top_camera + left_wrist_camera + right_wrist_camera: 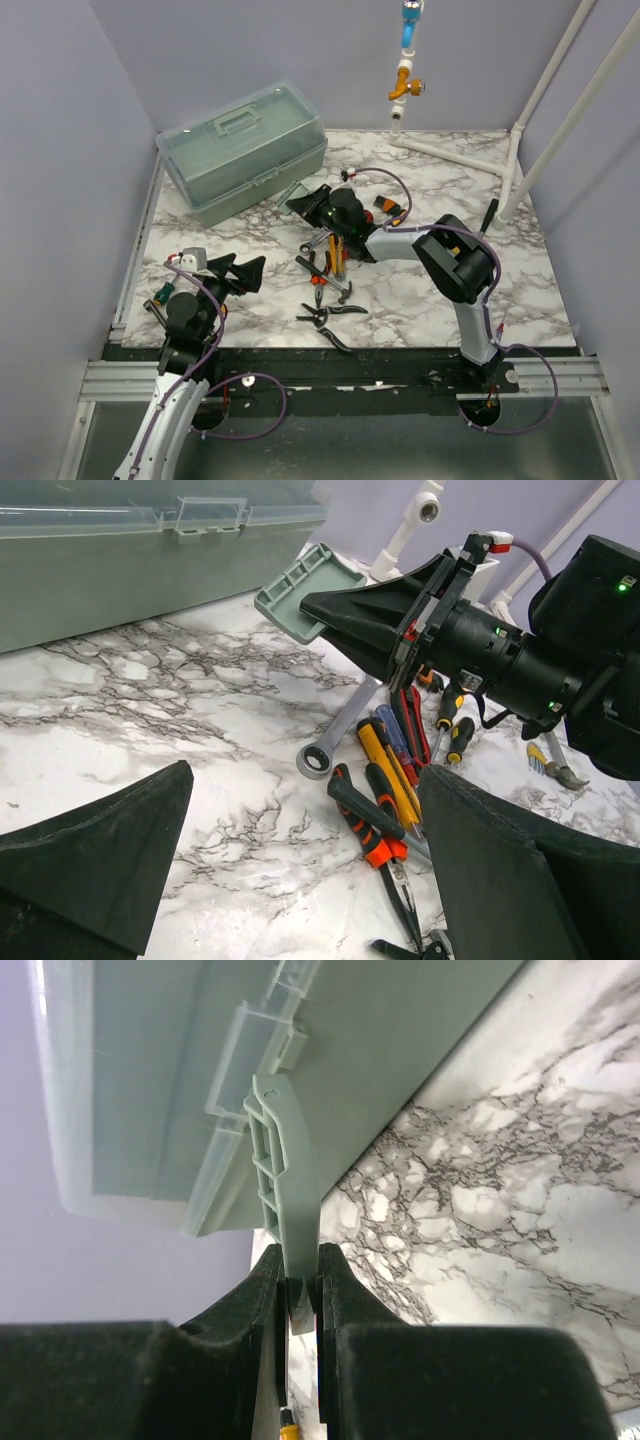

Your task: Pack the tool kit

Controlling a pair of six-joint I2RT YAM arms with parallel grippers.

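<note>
Marble table (440, 170), green tray (285, 1160) tight in right gripper (300, 1265)

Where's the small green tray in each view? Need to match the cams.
Top external: green tray centre-left, just right of the toolbox, pinched by the right gripper.
Left wrist: upper centre, tilted, at the right gripper's tip.
Right wrist: centre, edge-on, clamped between the fingers.
Shared landmark: the closed toolbox beside the tray, visible in all three views.
</note>
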